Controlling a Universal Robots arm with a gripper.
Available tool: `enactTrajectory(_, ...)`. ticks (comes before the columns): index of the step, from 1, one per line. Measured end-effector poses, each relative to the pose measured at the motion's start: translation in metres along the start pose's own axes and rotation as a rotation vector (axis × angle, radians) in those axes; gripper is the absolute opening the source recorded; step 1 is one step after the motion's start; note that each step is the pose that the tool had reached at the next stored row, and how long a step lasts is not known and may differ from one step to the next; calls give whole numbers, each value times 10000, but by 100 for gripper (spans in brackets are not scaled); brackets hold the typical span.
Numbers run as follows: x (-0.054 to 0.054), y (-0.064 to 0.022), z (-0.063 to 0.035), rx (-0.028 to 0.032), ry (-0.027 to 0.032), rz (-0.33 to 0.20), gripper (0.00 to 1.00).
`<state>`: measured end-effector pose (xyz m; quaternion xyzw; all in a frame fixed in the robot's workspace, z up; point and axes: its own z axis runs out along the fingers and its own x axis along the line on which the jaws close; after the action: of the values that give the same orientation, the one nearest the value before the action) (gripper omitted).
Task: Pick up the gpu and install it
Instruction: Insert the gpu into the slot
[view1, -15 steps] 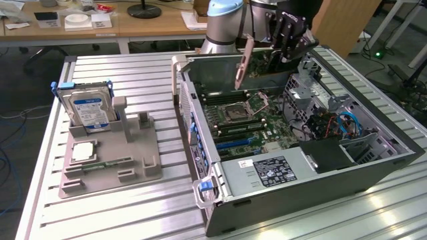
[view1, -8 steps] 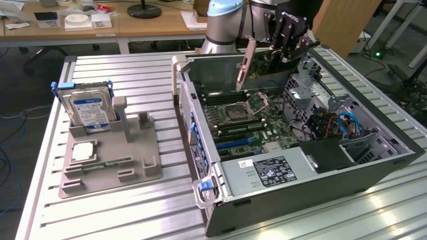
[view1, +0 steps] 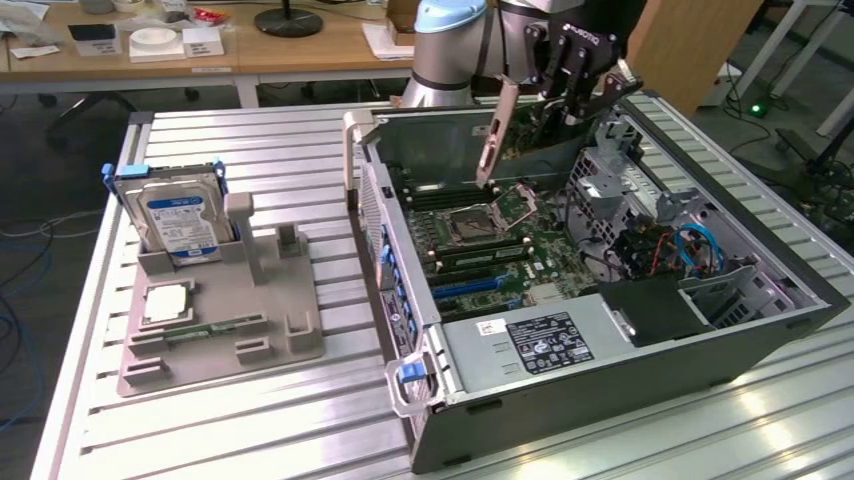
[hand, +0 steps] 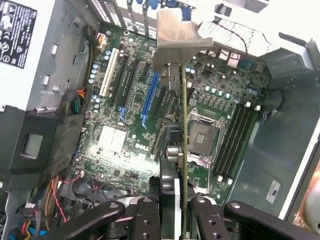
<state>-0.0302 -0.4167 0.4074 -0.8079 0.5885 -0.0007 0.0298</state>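
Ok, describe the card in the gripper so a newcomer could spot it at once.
Start at the open grey computer case on the slatted metal table. Above its green motherboard, the black gripper holds a thin dark-green circuit card, the gpu, on edge. Its silver-grey metal bracket at one end sets it apart from the boxy blue-labelled hard drive beside the case.

The claw (view1: 583, 100) bears the brand ROBOTIQ. The power supply label (view1: 549, 342), well apart from it, cannot be read.
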Motion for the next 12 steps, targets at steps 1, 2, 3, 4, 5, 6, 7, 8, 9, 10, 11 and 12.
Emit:
enactTrajectory(1,1,0,0,-4,-6,-107,28)
enactTrajectory(2,1,0,0,-8,-11,-216,28)
enactTrajectory(3,1,0,0,-12,-16,-325,28)
enactTrajectory(4,2,0,0,-15,-21,-440,28)
enactTrajectory(5,2,0,0,-19,-26,-538,28)
enactTrajectory(6,2,1,0,-21,-30,-612,28)
enactTrajectory(7,2,1,1,-22,-32,-648,28)
enactTrajectory(8,3,1,12,-19,-32,-632,28)
enactTrajectory(9,4,2,29,-13,-24,-506,28)
enactTrajectory(10,4,2,44,-7,-14,-322,28)
enactTrajectory(11,4,3,59,-1,-4,-131,28)
enactTrajectory(12,5,4,74,5,5,51,28)
